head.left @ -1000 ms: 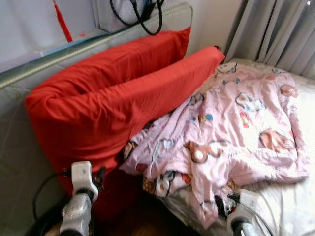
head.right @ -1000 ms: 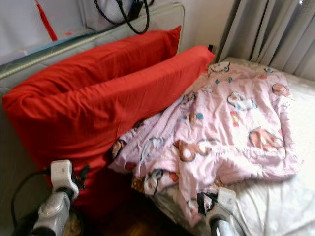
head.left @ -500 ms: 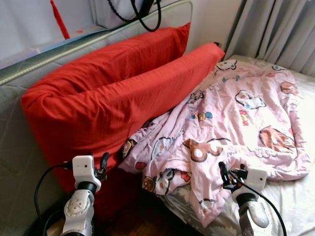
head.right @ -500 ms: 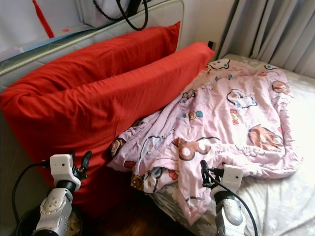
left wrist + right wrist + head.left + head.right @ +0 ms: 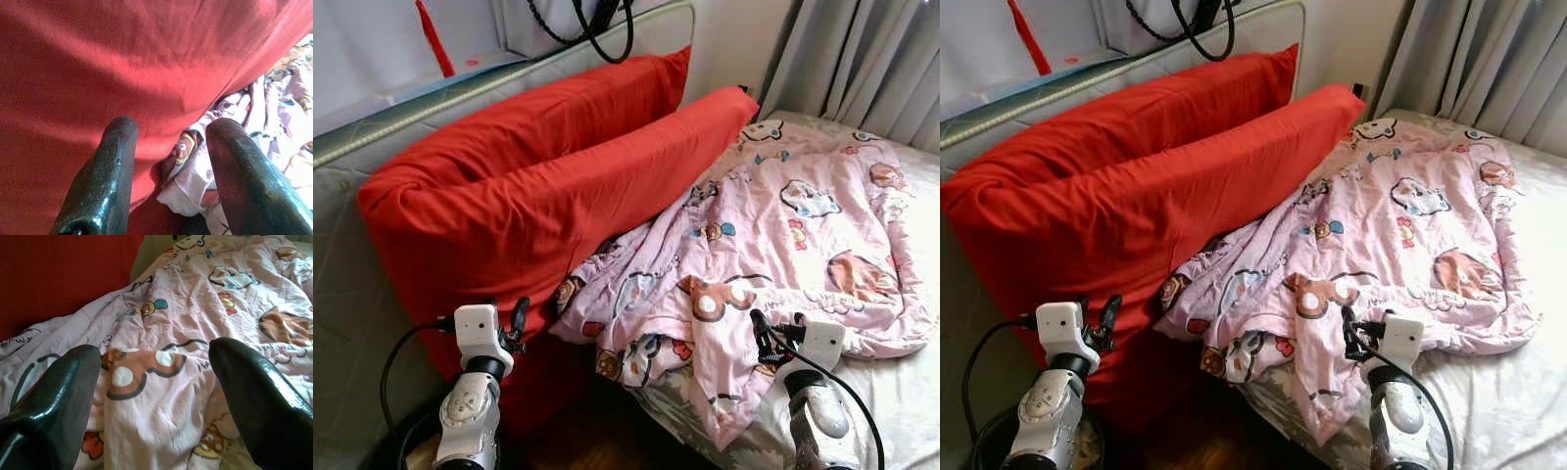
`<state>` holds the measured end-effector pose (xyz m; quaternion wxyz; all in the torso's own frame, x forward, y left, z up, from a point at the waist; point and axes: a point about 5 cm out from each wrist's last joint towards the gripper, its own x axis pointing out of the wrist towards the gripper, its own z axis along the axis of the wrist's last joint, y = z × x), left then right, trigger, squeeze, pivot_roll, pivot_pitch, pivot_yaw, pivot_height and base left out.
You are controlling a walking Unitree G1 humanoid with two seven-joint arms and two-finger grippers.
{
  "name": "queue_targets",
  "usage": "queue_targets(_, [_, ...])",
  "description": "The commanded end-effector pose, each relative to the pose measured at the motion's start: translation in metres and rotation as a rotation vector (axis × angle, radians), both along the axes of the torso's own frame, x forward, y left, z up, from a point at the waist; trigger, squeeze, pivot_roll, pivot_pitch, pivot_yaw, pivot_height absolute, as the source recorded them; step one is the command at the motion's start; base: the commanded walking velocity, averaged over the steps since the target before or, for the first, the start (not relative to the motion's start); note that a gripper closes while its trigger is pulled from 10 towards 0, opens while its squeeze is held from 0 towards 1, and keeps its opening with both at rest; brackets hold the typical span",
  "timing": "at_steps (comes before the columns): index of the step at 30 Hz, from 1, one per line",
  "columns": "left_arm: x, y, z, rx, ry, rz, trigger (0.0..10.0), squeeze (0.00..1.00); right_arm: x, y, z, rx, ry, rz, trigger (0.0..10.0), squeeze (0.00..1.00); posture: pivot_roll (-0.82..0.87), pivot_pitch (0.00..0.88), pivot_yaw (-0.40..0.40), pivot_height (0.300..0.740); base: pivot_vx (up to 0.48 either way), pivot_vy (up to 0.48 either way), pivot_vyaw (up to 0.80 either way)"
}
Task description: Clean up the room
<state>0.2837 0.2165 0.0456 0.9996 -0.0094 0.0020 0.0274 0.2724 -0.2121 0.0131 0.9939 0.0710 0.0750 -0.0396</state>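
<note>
A pink cartoon-print blanket (image 5: 773, 245) lies crumpled across the bed, one corner hanging over the near edge. A long red pillow (image 5: 538, 186), folded double, leans against the headboard to its left. My right gripper (image 5: 762, 338) is open just above the blanket's near fold, with the bear print (image 5: 142, 369) between its fingers (image 5: 54, 401) in the right wrist view. My left gripper (image 5: 517, 323) is open too, held close to the front of the red pillow (image 5: 146, 63); its fingers (image 5: 105, 176) frame the seam where pillow meets blanket (image 5: 195, 171).
Grey curtains (image 5: 862, 59) hang at the back right. A padded grey headboard (image 5: 352, 294) with a metal rail runs behind the pillow, black cables (image 5: 597, 24) draped over it. Dark wooden floor (image 5: 597, 446) shows below the bed's near corner. White sheet (image 5: 901, 401) lies at the right.
Both arms have risen a little over the last second, the right gripper coming up to the blanket's near fold and the left to the pillow. The camera shifted slightly and sharpened.
</note>
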Motion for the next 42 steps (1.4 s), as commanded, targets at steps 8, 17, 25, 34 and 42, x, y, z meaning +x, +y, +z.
queue_targets(8, [-0.007, 0.004, -0.005, 0.014, 0.026, -0.007, 10.0, 0.0, -0.005, 0.003, -0.005, 0.013, 0.026, -0.003, 10.0, 0.0, -0.02, 0.06, -0.032, 0.691, 0.0, 0.0, 0.0])
queue_targets(17, [-0.012, 0.002, -0.01, 0.007, 0.044, -0.009, 10.0, 0.0, -0.01, 0.003, -0.013, 0.012, 0.073, 0.004, 10.0, 0.0, -0.01, 0.084, -0.047, 0.651, 0.0, 0.0, 0.0])
queue_targets(25, [-0.015, 0.003, -0.012, 0.005, 0.049, -0.007, 10.0, 0.0, -0.005, 0.001, -0.008, 0.011, 0.053, 0.001, 10.0, 0.0, 0.0, 0.107, -0.057, 0.651, 0.0, 0.0, 0.0])
queue_targets(34, [-0.014, 0.007, -0.01, 0.013, 0.043, -0.004, 10.0, 0.0, 0.002, 0.009, -0.008, 0.002, 0.091, 0.038, 10.0, 0.0, 0.04, 0.123, -0.064, 0.637, 0.0, 0.0, 0.0])
queue_targets(42, [-0.008, 0.014, -0.002, 0.019, 0.022, 0.008, 10.0, 0.0, 0.01, 0.015, -0.002, 0.011, 0.066, 0.051, 10.0, 0.0, 0.05, 0.12, -0.044, 0.632, 0.0, 0.0, 0.0])
